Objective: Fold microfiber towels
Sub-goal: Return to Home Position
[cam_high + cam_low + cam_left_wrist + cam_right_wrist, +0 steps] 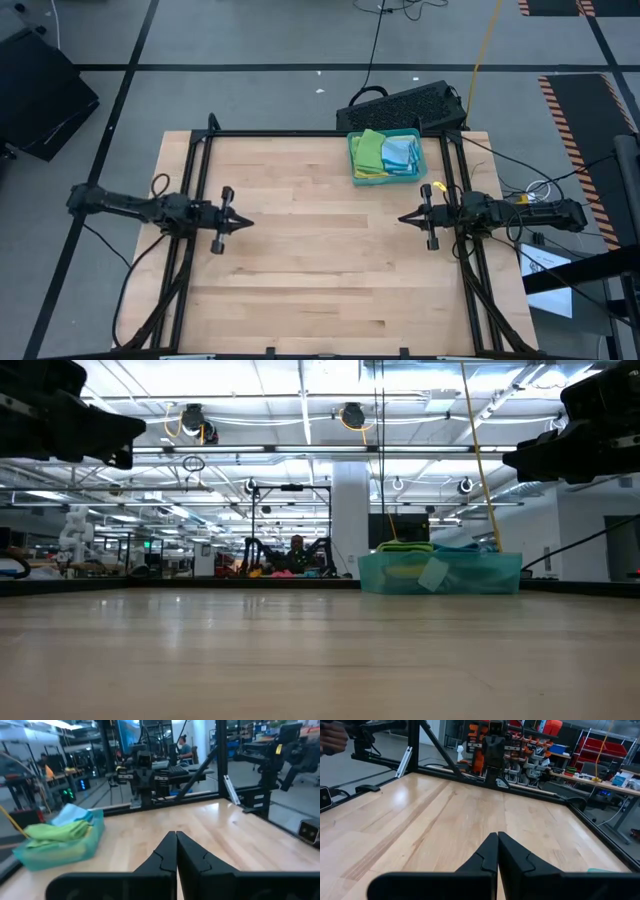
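Found towels (385, 152) stacked inside tray (386, 180) near far right corner of surface (320, 270). Found left gripper (243, 222) above left edge and right gripper (402, 217) above right edge, pointed at each other and well apart. Noted fingers (167, 856) of both pressed together, gripping nothing. Judged folding done and homing near complete. Advised finishing slow and level, right arm held wide of tray, fingers closed, both arms settled evenly.

Left gripper (244, 222) and right gripper (404, 217) closed, held level, tips toward each other.
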Action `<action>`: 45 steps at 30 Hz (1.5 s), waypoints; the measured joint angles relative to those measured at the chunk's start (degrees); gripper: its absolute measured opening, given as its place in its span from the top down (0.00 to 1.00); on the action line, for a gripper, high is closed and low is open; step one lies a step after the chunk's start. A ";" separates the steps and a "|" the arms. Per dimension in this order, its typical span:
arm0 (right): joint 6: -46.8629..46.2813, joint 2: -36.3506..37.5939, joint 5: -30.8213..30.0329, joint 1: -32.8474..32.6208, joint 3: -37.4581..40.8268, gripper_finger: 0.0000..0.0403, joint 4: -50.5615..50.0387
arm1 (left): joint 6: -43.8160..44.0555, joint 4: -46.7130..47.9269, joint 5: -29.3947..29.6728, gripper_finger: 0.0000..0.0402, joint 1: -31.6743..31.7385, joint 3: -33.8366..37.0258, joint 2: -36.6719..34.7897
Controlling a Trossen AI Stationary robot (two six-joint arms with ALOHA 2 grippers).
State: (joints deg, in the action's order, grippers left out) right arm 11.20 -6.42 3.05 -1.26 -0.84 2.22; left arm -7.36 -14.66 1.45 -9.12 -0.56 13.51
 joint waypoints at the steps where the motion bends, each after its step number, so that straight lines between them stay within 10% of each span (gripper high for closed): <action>1: 0.00 0.00 0.00 0.00 0.00 1.00 0.00 | -0.91 2.08 0.03 0.99 0.25 0.00 -2.29; 7: 0.00 0.00 0.00 0.00 0.00 1.00 0.03 | -2.50 11.79 -0.04 0.98 3.20 0.00 -13.46; 45: 0.00 -0.02 0.00 0.00 0.00 1.00 0.03 | -1.01 13.27 -1.40 0.92 9.52 -0.04 -13.15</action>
State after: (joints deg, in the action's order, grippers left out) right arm 11.20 -6.44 3.05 -1.26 -0.84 2.25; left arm -8.37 -1.38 0.05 0.40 -0.60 0.36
